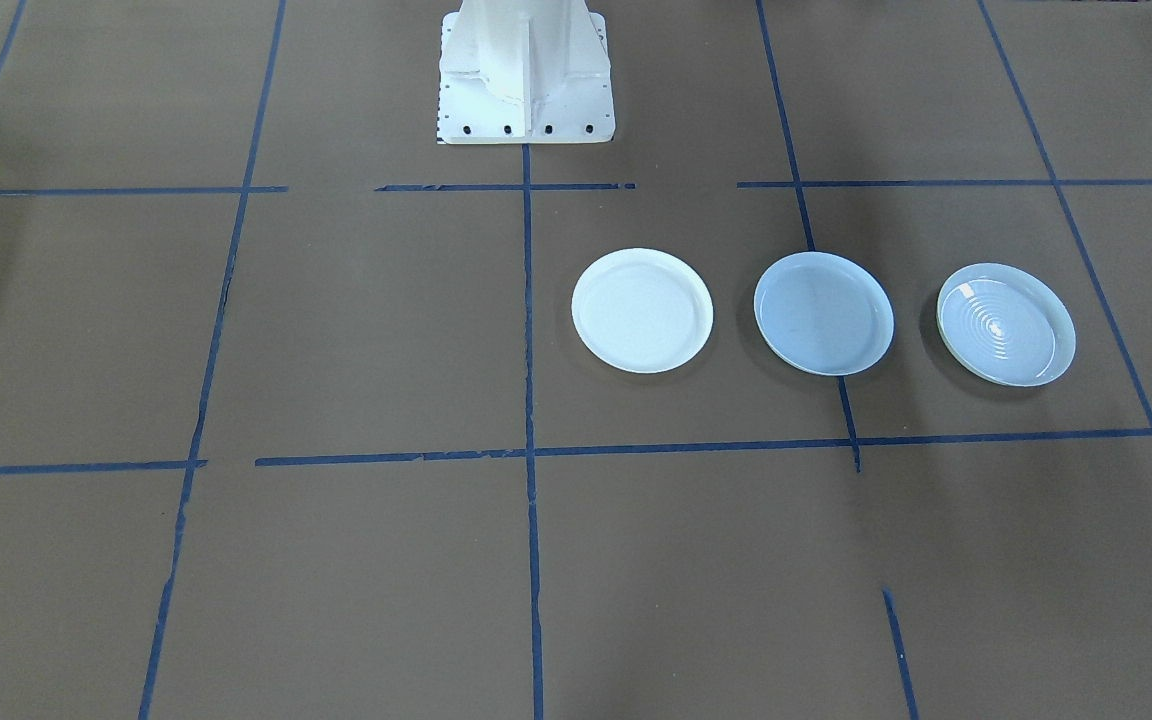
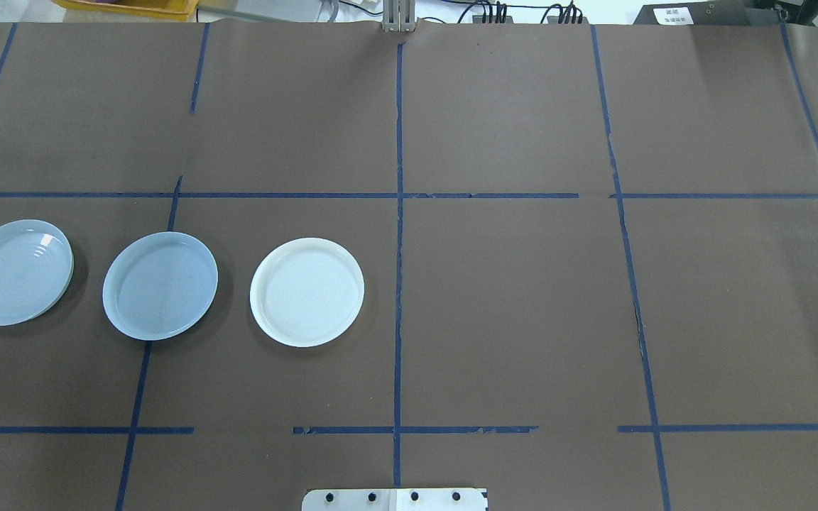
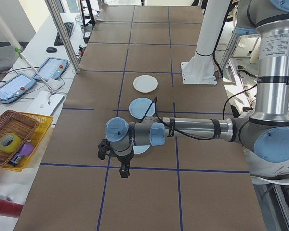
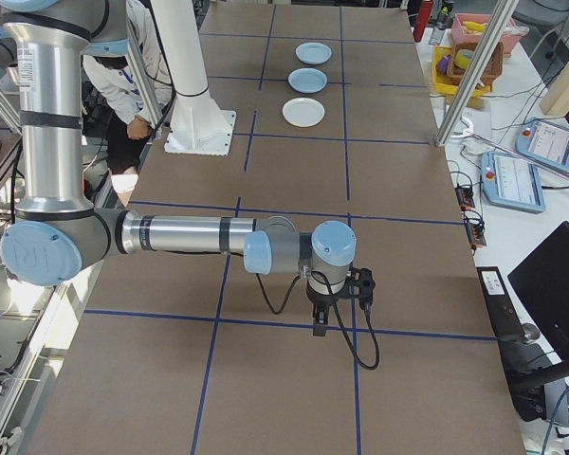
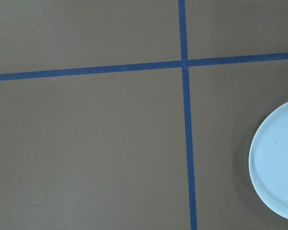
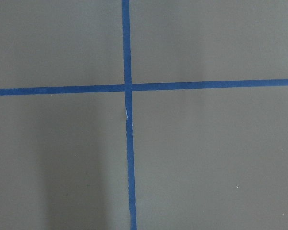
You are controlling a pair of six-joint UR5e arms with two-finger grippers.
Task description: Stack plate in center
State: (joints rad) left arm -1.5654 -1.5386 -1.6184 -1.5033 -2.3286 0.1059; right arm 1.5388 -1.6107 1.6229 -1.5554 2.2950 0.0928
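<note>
Three equal round plates lie in a row on the robot's left half of the table. The smooth pale blue-grey plate point(image 2: 160, 285) point(image 1: 823, 313) is the middle one. A bright white plate point(image 2: 307, 292) lies on its inner side, and a plate with concentric rings point(image 2: 15, 272) on its outer side. None is stacked. My left gripper point(image 3: 124, 171) hangs above the table beyond the ringed plate point(image 5: 278, 163), whose edge shows in the left wrist view. My right gripper point(image 4: 320, 327) hangs over bare table, far from the plates. For both I cannot tell whether they are open or shut.
The brown table carries a grid of blue tape lines point(image 2: 398, 248). The white robot base point(image 1: 526, 75) stands at the middle of the robot's side. Off the table are a yellow tray with a basket point(image 3: 14, 139), tablets point(image 3: 50, 68), metal posts point(image 3: 62, 36) and a seated person point(image 4: 123, 85).
</note>
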